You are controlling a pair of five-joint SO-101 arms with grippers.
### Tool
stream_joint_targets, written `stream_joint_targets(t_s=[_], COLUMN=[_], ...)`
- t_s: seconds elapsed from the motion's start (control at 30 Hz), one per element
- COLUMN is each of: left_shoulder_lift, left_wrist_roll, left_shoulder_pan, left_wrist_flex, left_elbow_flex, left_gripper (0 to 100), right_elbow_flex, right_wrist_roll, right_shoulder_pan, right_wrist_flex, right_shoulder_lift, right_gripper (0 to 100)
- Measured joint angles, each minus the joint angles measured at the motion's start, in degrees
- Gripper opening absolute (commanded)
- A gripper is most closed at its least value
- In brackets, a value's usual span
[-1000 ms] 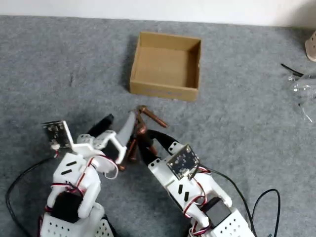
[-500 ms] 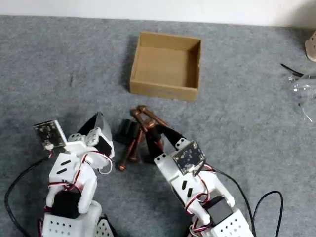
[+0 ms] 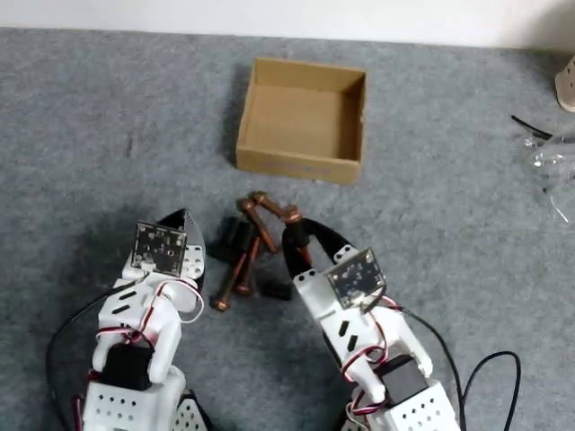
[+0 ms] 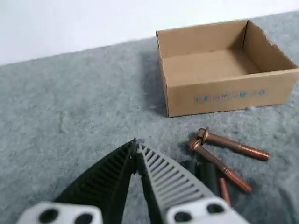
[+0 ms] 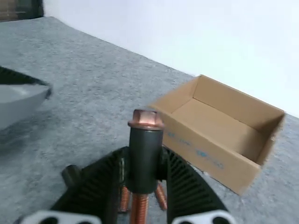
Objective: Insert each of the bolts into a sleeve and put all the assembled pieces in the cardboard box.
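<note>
Grey felt mat: at its right edge lie clear plastic scraps, a black wire, a beige object; a white wall rises beyond it.

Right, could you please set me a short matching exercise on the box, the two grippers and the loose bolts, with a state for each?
Things:
1. box
2. left gripper
3. right gripper
4. loose bolts

States:
A. lying on the carpet
B. shut on the sleeved bolt
C. empty
D. shut, holding nothing

Pairs: 1-C, 2-D, 3-B, 4-A
</note>
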Motion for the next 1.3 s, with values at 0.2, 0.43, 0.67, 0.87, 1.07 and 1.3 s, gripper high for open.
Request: stream_joint_targets(t_s=[0.2, 0.43, 0.67, 0.87, 1.07, 1.3], left_shoulder_lift=[0.00, 0.00, 0.00, 0.00, 0.00, 0.00], left_wrist_roll=[-0.53, -1.85, -1.85, -1.85, -1.85, -1.85], left_shoulder_pan=[0.00, -1.41, -1.49, -1.49, -1.49, -1.49], left_wrist_flex=[-7.30, -10.02, -10.11, -10.11, -10.11, -10.11], left_elbow_flex=[3.16, 3.25, 3.25, 3.25, 3.25, 3.25], left_gripper=[1, 1, 1, 1, 1, 1], right_elbow_flex=[0.00, 0.00, 0.00, -2.64, -14.33, -38.15], right_wrist_roll=[-0.35, 0.00, 2.29, 1.76, 1.32, 1.32], right_shoulder_pan=[6.42, 9.32, 12.84, 13.19, 12.92, 12.92], right_wrist_flex=[-1.41, -1.76, 1.58, 3.69, 3.69, 3.25], right_shoulder_lift=[0.00, 0.00, 0.00, 2.11, 20.48, 53.63], right_gripper=[0.4, 0.4, 0.4, 0.5, 0.5, 0.5])
